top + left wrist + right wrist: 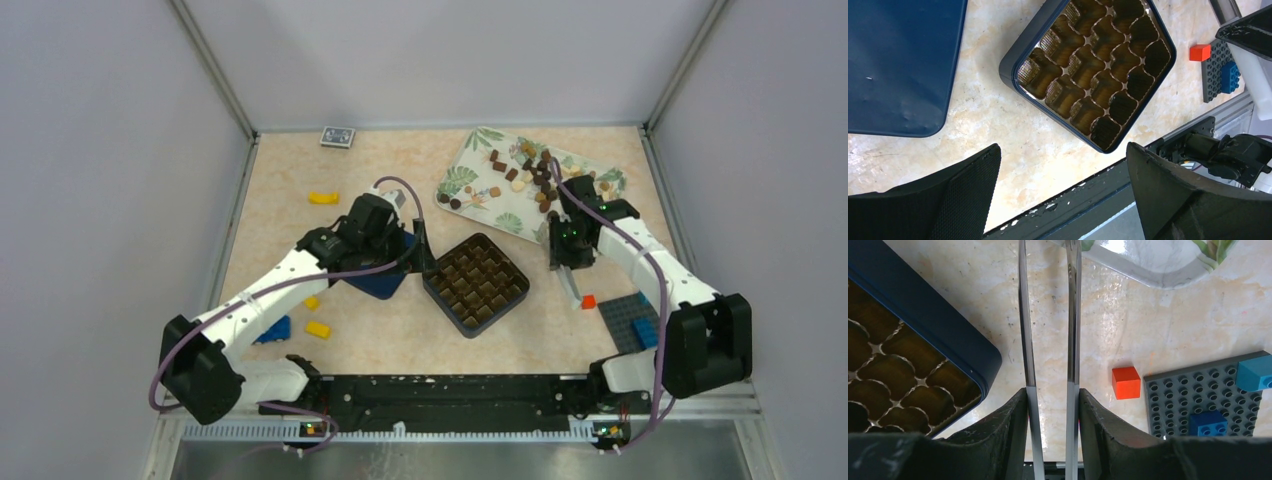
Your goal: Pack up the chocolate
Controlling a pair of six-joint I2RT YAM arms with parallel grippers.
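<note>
We find the chocolate (pixel 535 178) scattered over a leaf-patterned tray (pixel 468 178) toward the far right corner of the surface (pixel 400 330), with dark, light brown and cream pieces mixed. A dark blue box (pixel 476 284) of gold-brown cells sits mid-surface, turned corner-on to the near edge. The left gripper (pixel 1063 150) hangs spread wide just beside the box's left side, and a dark blue lid (pixel 898 65) lies next to it toward the left edge. The right gripper (pixel 1051 395) is pinching tweezers (pixel 1025 340), thin metal ones, over the bare strip between the box and a red brick (pixel 1126 382). We cannot see their tips. A grey baseplate (pixel 1193 395) lies just right of the brick.
</note>
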